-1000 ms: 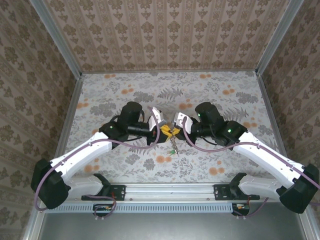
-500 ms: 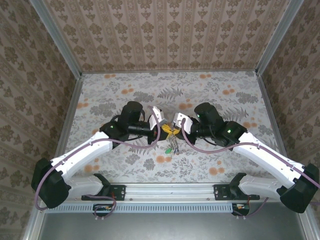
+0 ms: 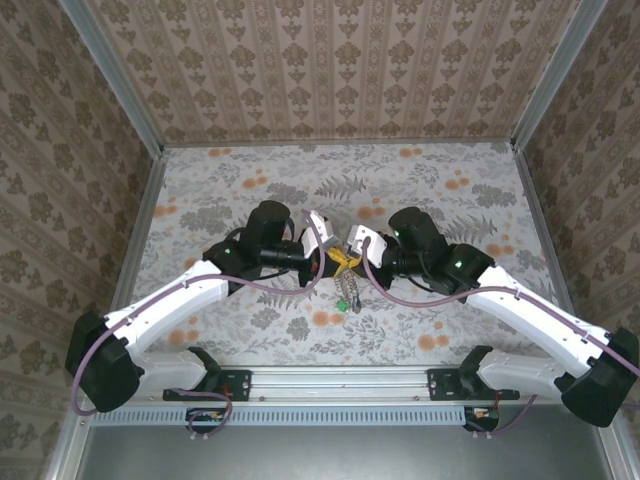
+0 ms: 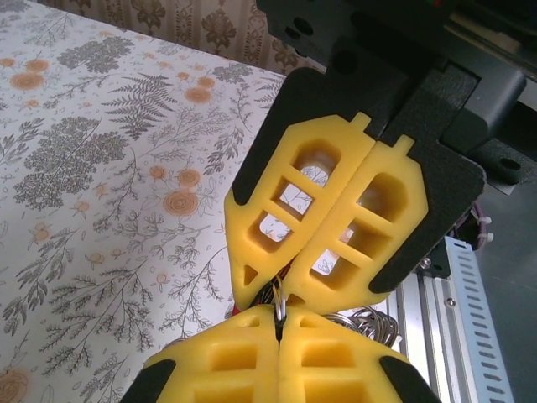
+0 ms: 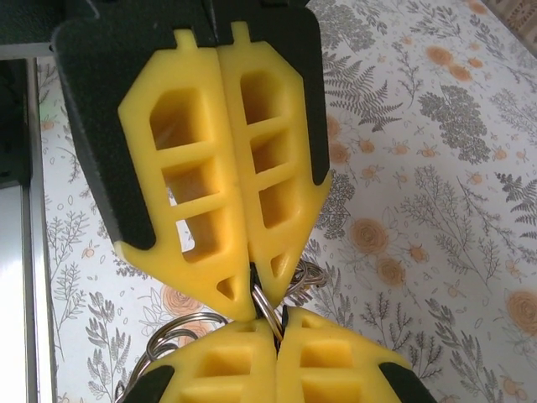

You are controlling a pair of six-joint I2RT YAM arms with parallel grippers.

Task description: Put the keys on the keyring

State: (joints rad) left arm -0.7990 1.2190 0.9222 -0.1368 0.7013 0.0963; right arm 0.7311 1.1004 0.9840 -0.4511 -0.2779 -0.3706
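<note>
My two grippers meet tip to tip above the middle of the table. A thin metal split ring, the keyring (image 4: 279, 307) (image 5: 267, 304), is pinched edge-on between both pairs of yellow fingers. The left gripper (image 4: 279, 326) (image 3: 330, 266) is shut on it from one side. From the other side the right gripper (image 5: 280, 329) (image 3: 350, 262) is shut on it too. More metal rings (image 5: 178, 332) (image 4: 370, 323) bunch beside the fingertips. Below the grippers a short string of rings hangs with the keys (image 3: 347, 298); one green head (image 3: 352, 306) shows, and a sliver of red (image 4: 236, 311).
The floral table (image 3: 230, 190) stretches out on all sides under the arms. Patterned walls close off the back and both sides. A metal rail (image 3: 340, 380) with the arm bases runs along the near edge.
The left gripper's fingers have closed onto the ring and its wrist has shifted slightly right. The hanging keys have swung a little. The right gripper has stayed shut.
</note>
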